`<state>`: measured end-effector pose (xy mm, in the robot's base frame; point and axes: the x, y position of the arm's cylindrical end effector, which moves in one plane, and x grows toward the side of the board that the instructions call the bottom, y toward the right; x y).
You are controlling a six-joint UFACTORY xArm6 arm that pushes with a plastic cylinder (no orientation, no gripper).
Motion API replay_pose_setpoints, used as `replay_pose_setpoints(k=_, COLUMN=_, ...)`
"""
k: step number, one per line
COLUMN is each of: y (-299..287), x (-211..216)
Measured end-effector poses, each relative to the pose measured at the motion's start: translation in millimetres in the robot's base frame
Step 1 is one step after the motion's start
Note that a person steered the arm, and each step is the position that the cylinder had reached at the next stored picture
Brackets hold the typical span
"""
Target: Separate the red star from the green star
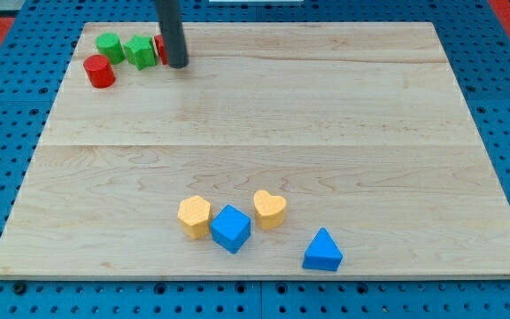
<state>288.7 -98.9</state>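
The green star [139, 51] lies near the board's top left corner. The red star [159, 49] sits right against its right side and is mostly hidden behind my rod. My tip [177, 64] rests on the board just right of the red star, touching or almost touching it. A green cylinder [108, 45] sits just left of the green star, and a red cylinder [99, 72] lies below and left of it.
Near the view's bottom centre lie a yellow hexagon-like block [194, 215], a blue cube [230, 229], a yellow heart [269, 208] and a blue triangle [323, 251]. The wooden board [326, 133] lies on a blue pegboard.
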Motion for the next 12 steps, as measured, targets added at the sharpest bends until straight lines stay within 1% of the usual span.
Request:
replay_pose_setpoints(k=1, y=41, x=-36)
replay_pose_setpoints(k=2, y=-3, x=-85)
replay_pose_setpoints(k=3, y=-56, x=-97)
replay_pose_setpoints(k=4, y=-52, x=-48)
replay_pose_setpoints(k=5, y=-47, x=15)
replay_pose_setpoints(k=6, y=-16, x=47)
replay_pose_setpoints(k=8, y=-8, x=40)
replay_pose_setpoints(k=9, y=-37, x=35)
replay_pose_setpoints(k=10, y=-60, x=10)
replay_pose_setpoints(k=11, y=-10, x=-23)
replay_pose_setpoints(k=12, y=68, x=-16)
